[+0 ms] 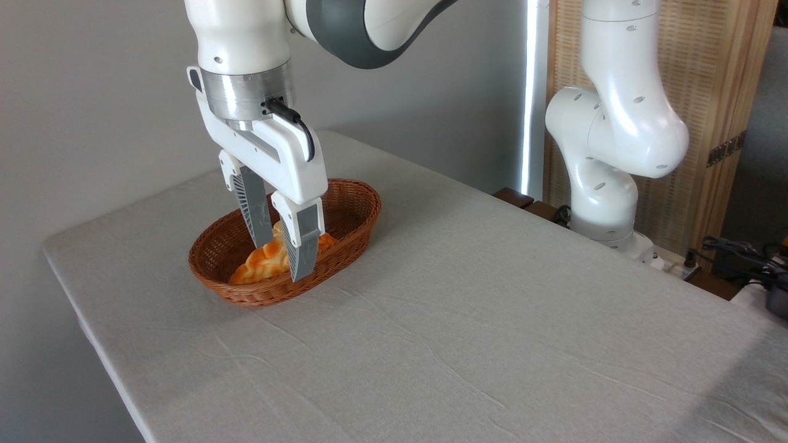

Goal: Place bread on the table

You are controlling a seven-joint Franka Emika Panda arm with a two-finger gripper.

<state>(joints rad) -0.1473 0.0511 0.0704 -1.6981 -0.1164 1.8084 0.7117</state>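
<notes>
While only a pale sliver of the bread (pixel 278 230) shows between the fingers, it lies inside the wicker basket (pixel 351 212) at centre left, beside an orange braided loaf (pixel 261 264). The gripper (pixel 280 258) straddles it, jaws spread apart, above the grey table (pixel 468 320).

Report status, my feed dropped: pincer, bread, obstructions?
Pincer open, above brown oval wicker basket. Small pale-tan bun mostly hidden behind fingers. Orange braided loaf beside it.
</notes>
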